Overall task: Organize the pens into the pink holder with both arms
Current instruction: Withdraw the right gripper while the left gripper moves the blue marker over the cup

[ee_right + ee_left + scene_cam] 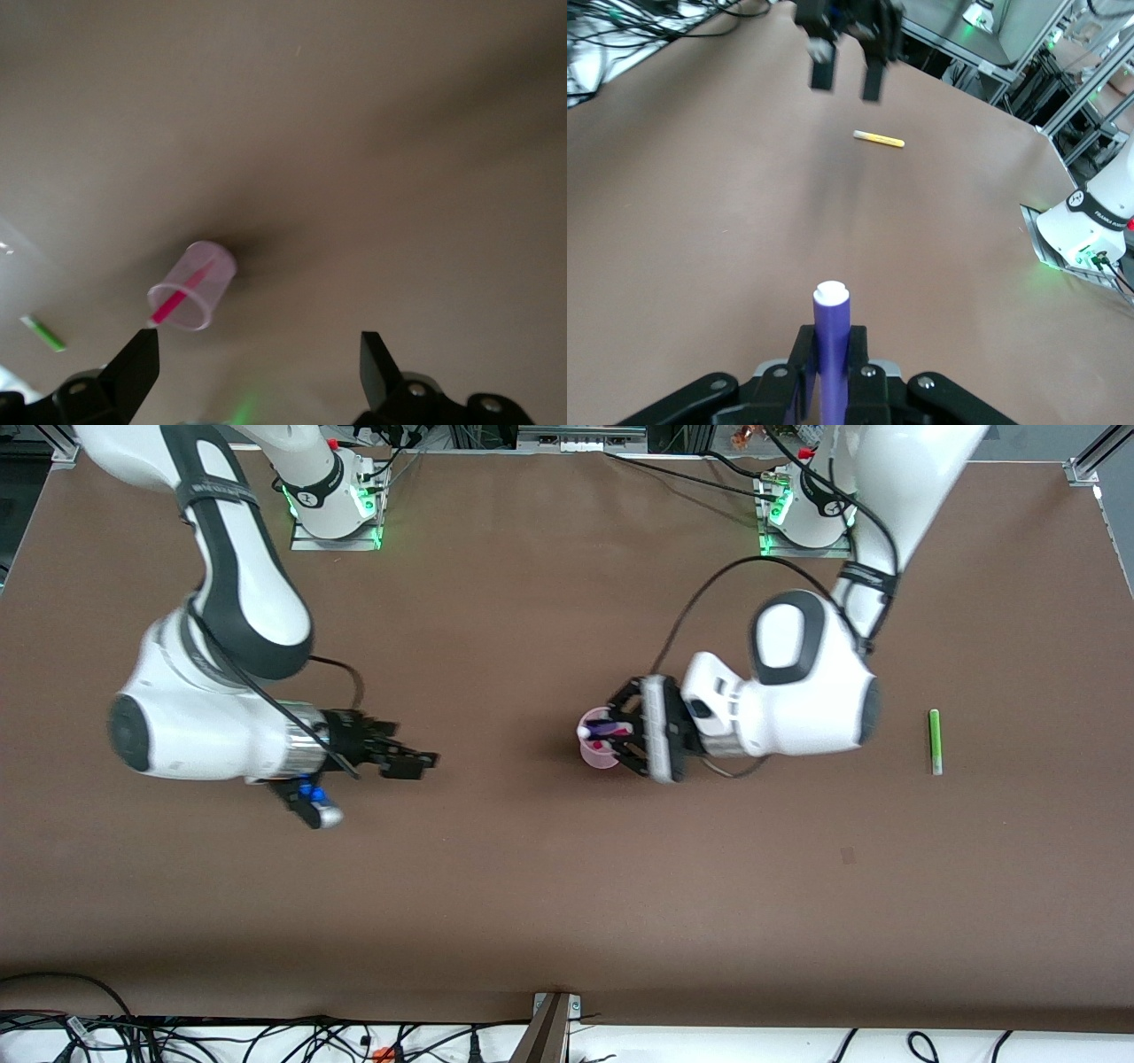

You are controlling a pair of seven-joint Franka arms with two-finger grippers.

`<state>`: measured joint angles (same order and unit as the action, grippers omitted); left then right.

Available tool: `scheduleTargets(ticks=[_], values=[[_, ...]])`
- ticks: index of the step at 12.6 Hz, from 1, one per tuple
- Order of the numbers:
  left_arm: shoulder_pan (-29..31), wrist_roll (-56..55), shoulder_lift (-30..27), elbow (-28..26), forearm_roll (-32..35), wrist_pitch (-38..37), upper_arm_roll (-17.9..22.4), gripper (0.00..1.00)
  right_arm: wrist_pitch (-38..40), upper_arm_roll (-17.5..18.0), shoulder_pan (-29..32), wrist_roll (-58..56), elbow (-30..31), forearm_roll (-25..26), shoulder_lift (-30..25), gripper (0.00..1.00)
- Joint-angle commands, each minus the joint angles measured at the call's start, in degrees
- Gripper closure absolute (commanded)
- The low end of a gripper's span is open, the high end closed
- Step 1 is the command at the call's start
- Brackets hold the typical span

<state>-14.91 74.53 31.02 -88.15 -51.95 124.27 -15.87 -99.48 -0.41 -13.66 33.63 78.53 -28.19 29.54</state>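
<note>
The left gripper (617,732) hangs over the pink holder (599,749) at mid-worktop, its fingers clamped on the dark purple pen (830,354), which stands pale tip up between them. The magenta pen (180,295) already leans inside the holder. The right gripper (409,760) hovers over bare worktop (549,886) toward the right arm's end, fingers spread wide and holding nothing. The green pen (934,740) lies flat toward the left arm's end, well apart from the holder; the yellow pen (878,138) appears only in the left wrist view, lying flat close under the right gripper.

Handling, as judged: the pens look light, stiff and smooth, so a mid-barrel pinch across the narrow width should keep them from pivoting. The holder is thin, translucent plastic with a narrow base, likely light and easy to tip; a pen should be released low inside the rim, without pushing on the wall.
</note>
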Motion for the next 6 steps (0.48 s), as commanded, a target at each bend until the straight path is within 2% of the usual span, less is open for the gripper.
scheduleTargets(ticks=[1, 3, 6], values=[[-2.3, 6.3, -0.6, -4.1, 3.3, 5.9, 0.6, 1.0, 4.5, -3.4, -0.5, -10.6, 2.4, 8.7, -6.4, 0.0], [-4.9, 6.9, -1.1, -7.1, 3.7, 9.4, 0.6, 1.0, 5.1, -3.4, -0.4, -17.6, 5.3, 17.8, -12.2, 0.0], [-5.1, 8.4, -1.2, -10.7, 3.7, 12.0, 0.6, 1.0, 5.1, -5.4, -0.4, -28.2, 10.1, 22.3, -19.6, 0.0]])
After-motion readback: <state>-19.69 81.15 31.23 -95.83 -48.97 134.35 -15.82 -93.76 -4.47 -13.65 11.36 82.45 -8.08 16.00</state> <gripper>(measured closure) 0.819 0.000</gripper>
